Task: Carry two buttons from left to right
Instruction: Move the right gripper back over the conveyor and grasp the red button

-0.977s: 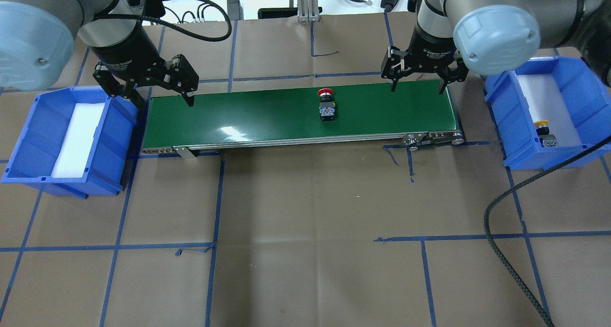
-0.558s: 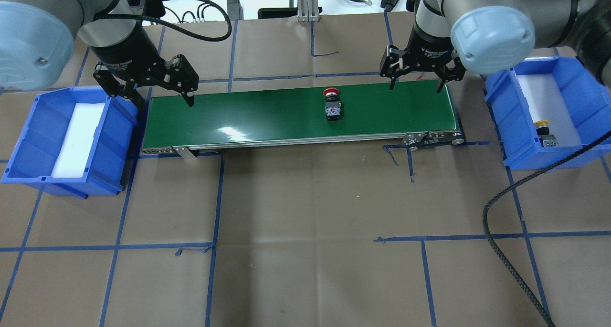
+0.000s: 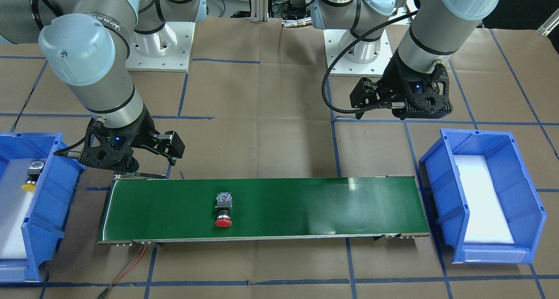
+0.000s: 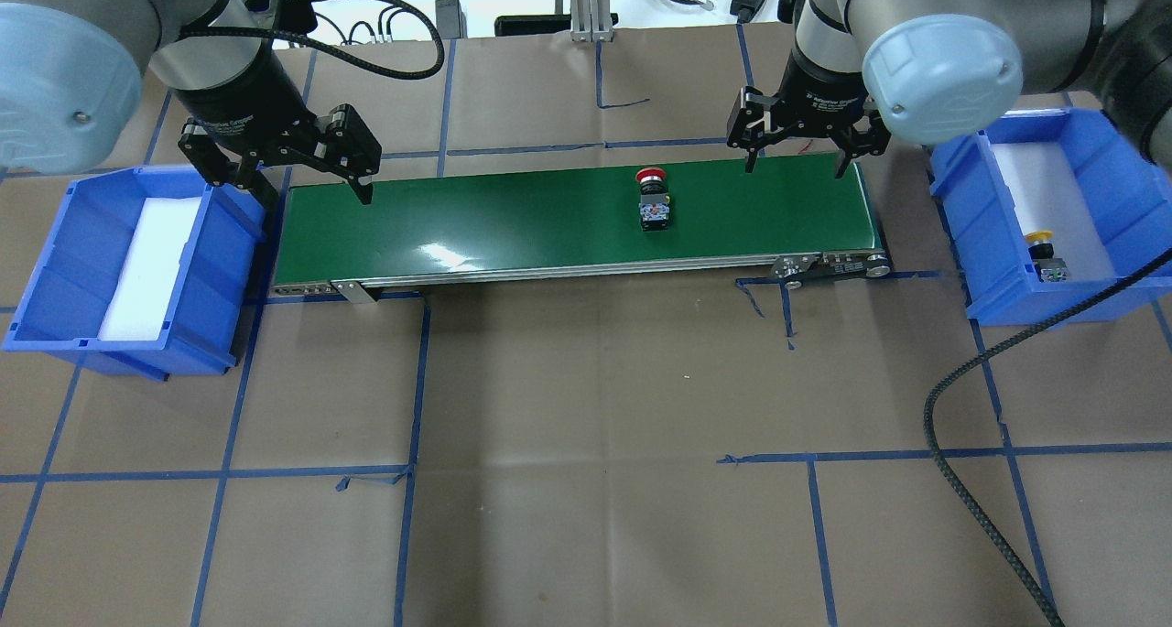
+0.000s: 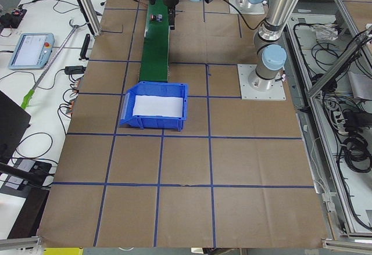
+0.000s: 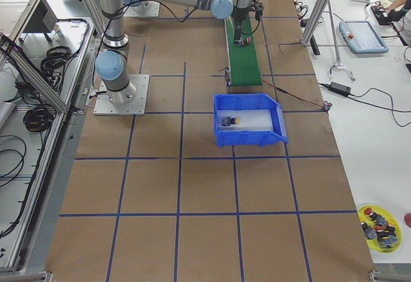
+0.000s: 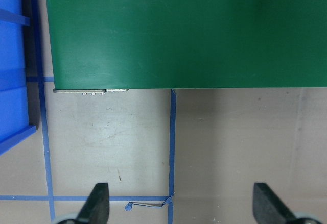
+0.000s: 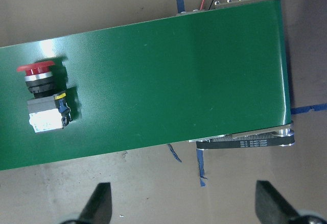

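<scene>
The red button (image 4: 652, 198) lies on its side on the green conveyor belt (image 4: 513, 229), right of the middle; it also shows in the front view (image 3: 223, 211) and the right wrist view (image 8: 43, 96). The yellow button (image 4: 1044, 254) lies in the right blue bin (image 4: 1131, 188), also seen in the front view (image 3: 31, 177). My right gripper (image 4: 795, 163) is open and empty over the belt's far edge near its right end, to the right of the red button. My left gripper (image 4: 316, 192) is open and empty over the belt's left end.
The left blue bin (image 4: 55, 270) holds only white foam. A black cable (image 4: 961, 444) runs across the table at the front right. A yellow dish with several spare buttons (image 6: 380, 223) sits on a side table in the right exterior view.
The red button has moved to the right along the belt. My right gripper has shifted slightly back and left. My left gripper has stayed put.
</scene>
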### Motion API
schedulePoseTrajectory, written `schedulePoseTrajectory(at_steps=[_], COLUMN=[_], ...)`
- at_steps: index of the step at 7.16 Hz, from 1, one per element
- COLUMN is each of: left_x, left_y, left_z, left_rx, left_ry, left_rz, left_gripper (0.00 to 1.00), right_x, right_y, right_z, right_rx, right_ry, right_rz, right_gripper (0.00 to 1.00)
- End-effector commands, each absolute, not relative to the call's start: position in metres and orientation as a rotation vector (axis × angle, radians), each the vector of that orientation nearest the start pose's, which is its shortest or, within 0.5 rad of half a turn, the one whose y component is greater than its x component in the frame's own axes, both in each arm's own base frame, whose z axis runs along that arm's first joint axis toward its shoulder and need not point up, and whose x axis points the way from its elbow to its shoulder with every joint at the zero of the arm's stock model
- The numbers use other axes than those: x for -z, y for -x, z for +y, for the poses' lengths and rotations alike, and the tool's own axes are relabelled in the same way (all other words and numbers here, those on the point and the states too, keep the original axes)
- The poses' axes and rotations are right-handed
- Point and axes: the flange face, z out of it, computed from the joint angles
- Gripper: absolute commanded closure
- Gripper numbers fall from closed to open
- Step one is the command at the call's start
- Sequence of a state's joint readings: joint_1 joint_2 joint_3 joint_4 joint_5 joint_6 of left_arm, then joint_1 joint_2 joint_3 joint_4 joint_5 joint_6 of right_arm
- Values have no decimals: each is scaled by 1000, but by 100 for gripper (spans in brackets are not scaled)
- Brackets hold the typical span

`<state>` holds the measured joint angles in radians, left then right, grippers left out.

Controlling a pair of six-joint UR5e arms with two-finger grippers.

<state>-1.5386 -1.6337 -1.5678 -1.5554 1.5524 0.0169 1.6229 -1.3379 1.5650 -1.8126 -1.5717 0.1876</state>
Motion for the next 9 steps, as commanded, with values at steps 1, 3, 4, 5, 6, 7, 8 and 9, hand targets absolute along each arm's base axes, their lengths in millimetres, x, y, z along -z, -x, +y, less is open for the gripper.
schedulePoseTrajectory(at_steps=[1, 3, 4, 5, 6, 7, 8, 9], left_x=[-459, -459, -459, -459, -459, -459, -459, -459], left_y=[119, 119, 119, 119, 119, 119, 119, 119], left_z=[-517, -517, -517, -517, -517, -517, -517, -517], left_rx=[-70, -70, -70, -70, -72, -70, -70, -72], left_ry=[25, 25, 25, 25, 25, 25, 25, 25], left_rz=[3160, 3160, 3160, 3160, 3160, 3160, 3160, 3160], left_gripper=[0, 0, 0, 0, 0, 0, 0, 0], right_x=[-386, -379, -367, -353, -345, -337, -326, -316], right_y=[-164, -164, -165, -165, -167, -171, -171, -173], right_z=[-576, -583, -593, -601, -610, -615, -619, -626], right_rx=[31, 52, 99, 90, 131, 143, 128, 154], right_ry=[-197, -200, -201, -201, -203, -195, -200, -192], right_rz=[3133, 3131, 3123, 3122, 3113, 3078, 3078, 3075], right_gripper=[0, 0, 0, 1, 1, 1, 1, 1])
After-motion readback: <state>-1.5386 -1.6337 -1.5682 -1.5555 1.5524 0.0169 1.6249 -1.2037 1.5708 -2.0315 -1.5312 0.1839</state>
